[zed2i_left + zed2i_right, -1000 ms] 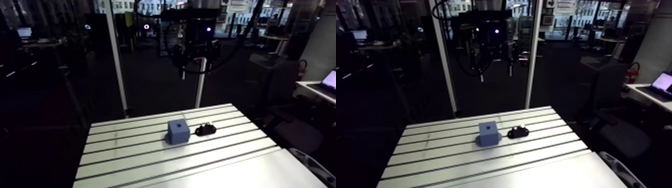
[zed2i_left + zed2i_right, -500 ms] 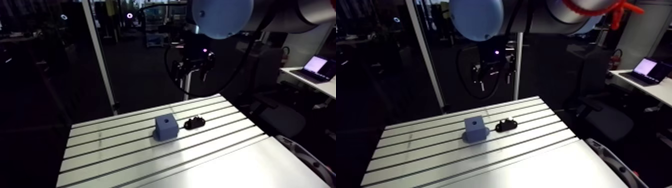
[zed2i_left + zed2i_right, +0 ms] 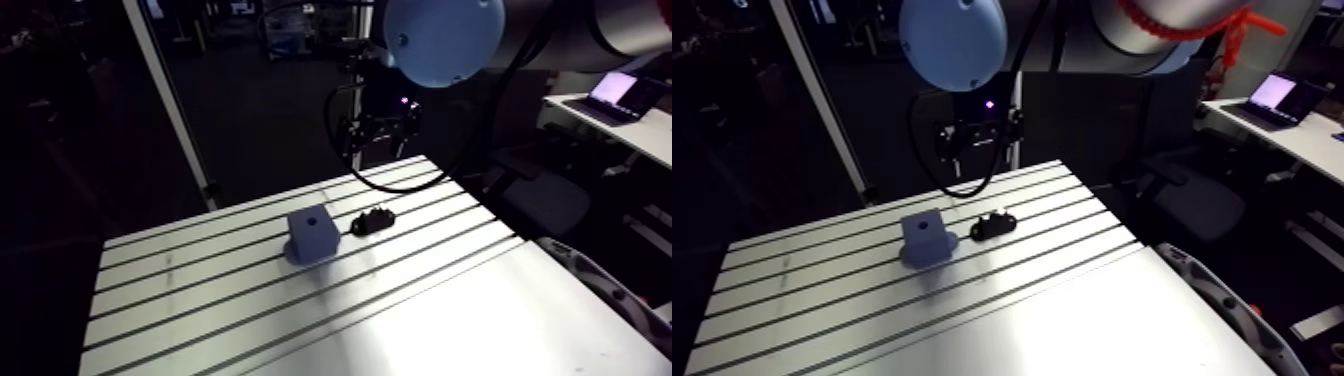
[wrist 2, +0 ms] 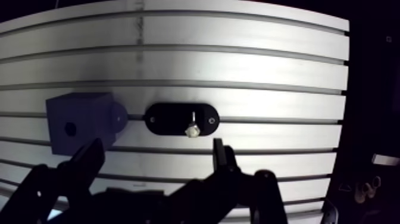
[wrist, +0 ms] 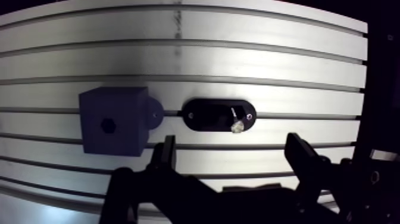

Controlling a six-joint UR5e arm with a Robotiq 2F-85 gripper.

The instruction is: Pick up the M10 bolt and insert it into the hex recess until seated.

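On the slotted aluminium table point(image 3: 420, 300), near its middle, a black oval holder point(image 5: 205, 114) lies with its long side along the slots. The M10 bolt point(image 5: 236, 121) rests on it, toward the end away from the blue block point(image 5: 119, 134).

Findings:

1. Block and holder: just beside each other, the holder close against the block's small base flange. The hex recess point(image 5: 108, 125) shows as a dark opening in the block's top face, unobstructed.

2. Gripper point(image 5: 231, 143): empty. The two fingers point(image 5: 168, 154) stand wide apart with nothing between them. In the arm view the gripper hangs well above the table, over its far side.

3. Governing relation: in the wrist view the bolt sits ahead of the gap between the fingers, roughly in line with it, with the block off to one side. The bright head is the end nearer the gripper and the shank points away, across the slots. The fingers open along the slots, so they appear set to close across the shank. Whether the bolt lies flat or leans in its holder cannot be determined.

Assessment: pick-up not yet begun. The coming move calls for a descent and a short advance, to bring the shank between the fingers before closing.
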